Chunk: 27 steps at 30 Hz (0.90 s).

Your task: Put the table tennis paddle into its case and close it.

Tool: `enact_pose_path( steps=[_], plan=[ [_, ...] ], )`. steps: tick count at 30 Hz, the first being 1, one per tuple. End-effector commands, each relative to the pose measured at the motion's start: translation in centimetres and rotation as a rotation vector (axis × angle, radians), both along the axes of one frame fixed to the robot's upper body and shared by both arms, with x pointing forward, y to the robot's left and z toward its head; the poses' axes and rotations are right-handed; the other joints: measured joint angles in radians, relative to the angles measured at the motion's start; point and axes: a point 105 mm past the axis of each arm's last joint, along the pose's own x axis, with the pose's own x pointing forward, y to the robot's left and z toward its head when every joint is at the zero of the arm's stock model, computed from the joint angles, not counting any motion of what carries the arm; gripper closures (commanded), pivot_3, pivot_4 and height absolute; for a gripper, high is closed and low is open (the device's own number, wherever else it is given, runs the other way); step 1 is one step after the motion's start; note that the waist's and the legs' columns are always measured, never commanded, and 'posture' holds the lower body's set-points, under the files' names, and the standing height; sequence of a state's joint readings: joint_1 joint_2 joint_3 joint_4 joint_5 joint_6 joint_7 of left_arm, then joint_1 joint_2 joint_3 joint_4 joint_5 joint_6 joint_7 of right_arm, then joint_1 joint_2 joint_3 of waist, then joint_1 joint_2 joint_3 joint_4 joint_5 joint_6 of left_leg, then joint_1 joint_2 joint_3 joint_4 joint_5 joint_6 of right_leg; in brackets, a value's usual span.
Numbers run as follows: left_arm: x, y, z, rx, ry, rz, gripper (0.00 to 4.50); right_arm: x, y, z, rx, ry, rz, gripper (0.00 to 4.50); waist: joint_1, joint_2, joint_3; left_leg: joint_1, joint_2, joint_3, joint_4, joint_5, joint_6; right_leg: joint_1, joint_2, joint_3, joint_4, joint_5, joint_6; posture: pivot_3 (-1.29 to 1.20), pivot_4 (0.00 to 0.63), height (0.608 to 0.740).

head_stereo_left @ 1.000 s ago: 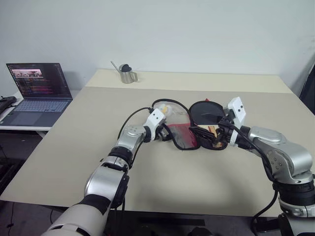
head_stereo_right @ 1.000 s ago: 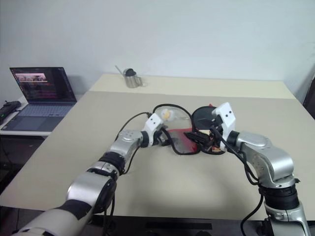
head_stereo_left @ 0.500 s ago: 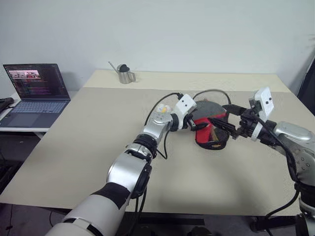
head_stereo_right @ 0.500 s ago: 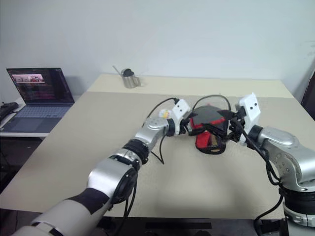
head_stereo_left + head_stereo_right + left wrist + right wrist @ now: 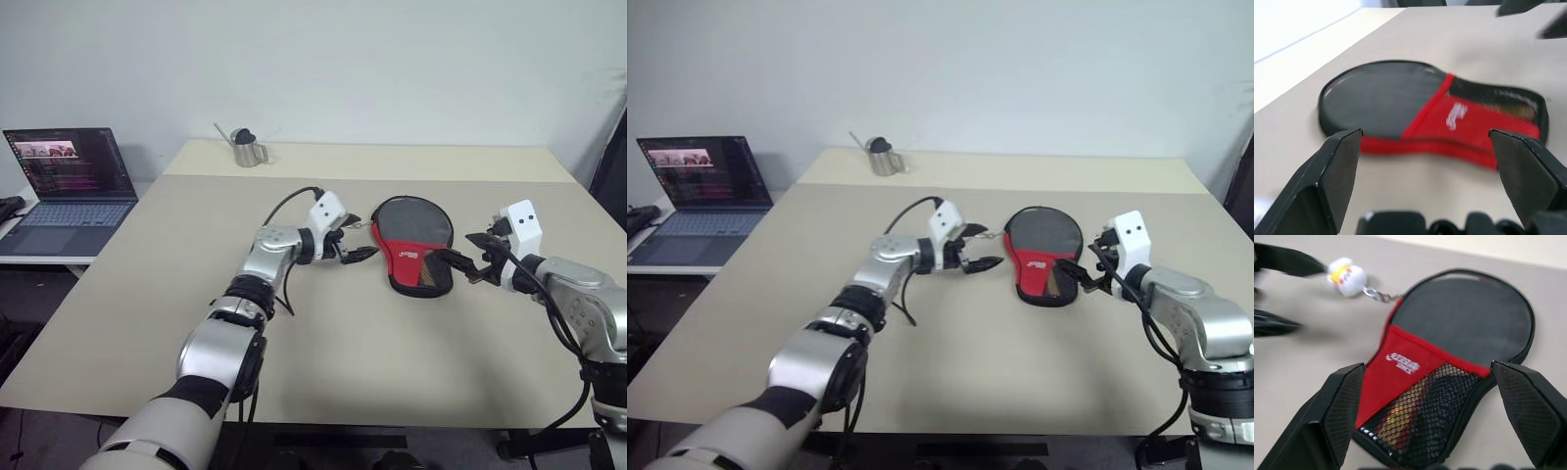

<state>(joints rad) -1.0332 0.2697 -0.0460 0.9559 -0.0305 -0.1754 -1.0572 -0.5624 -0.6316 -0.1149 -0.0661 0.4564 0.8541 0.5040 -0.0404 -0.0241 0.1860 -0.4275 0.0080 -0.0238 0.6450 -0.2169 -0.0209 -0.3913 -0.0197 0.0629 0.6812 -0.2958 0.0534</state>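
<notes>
On a beige desk [image 5: 323, 411] the case [image 5: 415, 242] lies shut between both grippers' open, empty fingers [image 5: 361, 253]; any unzipped edge could gape.

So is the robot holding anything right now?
No. The left gripper and right gripper are open, either side of the closed case, not touching it.

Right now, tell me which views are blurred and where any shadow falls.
Left wrist view: case soft, motion-blurred. Right wrist view: case mesh fairly sharp, left gripper smeared beside the small charm. Left eye view: even light, faint shadow under the case on the table.
</notes>
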Motion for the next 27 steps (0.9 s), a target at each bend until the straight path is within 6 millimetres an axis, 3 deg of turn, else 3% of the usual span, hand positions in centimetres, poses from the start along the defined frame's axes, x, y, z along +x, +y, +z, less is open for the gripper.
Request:
enact_pose_path(
  steps=[1, 7, 13, 19, 27],
  plan=[
    [-1.2, 2.5, 3.3, -0.041, -0.100, -0.001, 0.02, 2.1, -0.2, 0.6, -0.061, -0.050, -0.034, 0.00, -0.001, 0.000, 0.000, 0.000, 0.000, 0.000, 0.000, 0.000, 0.000, 0.000, 0.000, 0.000, 0.000, 0.000, 0.000, 0.00, 0.150, 0.740],
    [-5.1, 4.9, 4.7, -0.090, -0.075, -0.016, 0.02, 5.2, -1.5, -0.7, -0.158, -0.018, -0.108, 0.00, 0.010, 0.000, 0.000, 0.000, -0.001, -0.001, 0.001, 0.000, 0.000, 0.000, -0.001, -0.001, 0.000, 0.000, 0.000, 0.00, 0.150, 0.740],
    [-8.6, 6.2, 5.5, -0.120, -0.010, -0.035, 0.02, 6.5, -2.9, -2.1, -0.195, 0.045, -0.102, 0.00, 0.008, 0.000, 0.000, 0.000, 0.000, -0.001, 0.001, 0.000, 0.000, 0.001, -0.001, -0.001, 0.000, 0.000, 0.000, 0.00, 0.150, 0.740],
    [-9.3, 7.6, 6.2, -0.128, -0.002, 0.029, 0.02, 6.7, -4.1, -3.0, -0.176, 0.108, -0.096, 0.00, 0.005, 0.000, 0.000, 0.002, 0.000, 0.000, 0.001, 0.000, 0.000, 0.002, -0.001, 0.000, 0.000, 0.000, 0.000, 0.00, 0.150, 0.740],
    [-9.4, 7.7, 6.1, -0.096, -0.003, 0.045, 0.02, 6.6, -3.2, -5.6, -0.198, 0.204, -0.023, 0.00, 0.005, 0.000, 0.000, 0.002, 0.000, 0.000, 0.001, 0.000, 0.000, 0.002, -0.001, 0.000, 0.000, 0.000, 0.000, 0.00, 0.150, 0.740]
  ],
)
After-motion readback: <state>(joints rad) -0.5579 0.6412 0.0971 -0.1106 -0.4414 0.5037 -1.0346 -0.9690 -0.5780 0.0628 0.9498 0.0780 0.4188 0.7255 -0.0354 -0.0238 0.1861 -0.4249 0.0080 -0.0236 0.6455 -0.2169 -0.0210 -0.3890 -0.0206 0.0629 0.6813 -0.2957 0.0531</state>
